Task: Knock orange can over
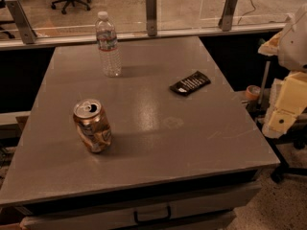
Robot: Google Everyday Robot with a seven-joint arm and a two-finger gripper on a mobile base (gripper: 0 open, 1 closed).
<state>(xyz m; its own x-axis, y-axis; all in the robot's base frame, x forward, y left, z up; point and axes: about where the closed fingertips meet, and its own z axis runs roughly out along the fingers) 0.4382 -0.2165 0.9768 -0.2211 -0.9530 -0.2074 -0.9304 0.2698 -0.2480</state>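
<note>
The orange can (92,126) stands upright on the front left part of the grey table (192,143). Its sides are dented and its silver top with the pull-tab faces up. My gripper (284,110) shows as pale yellow and white parts at the right edge of the view, beyond the table's right side. It is far to the right of the can and touches nothing on the table.
A clear plastic water bottle (108,44) stands upright at the back of the table, behind the can. A flat black packet (190,83) lies right of the middle. A glass railing with metal posts (151,13) runs behind the table. A drawer handle (152,215) is below the front edge.
</note>
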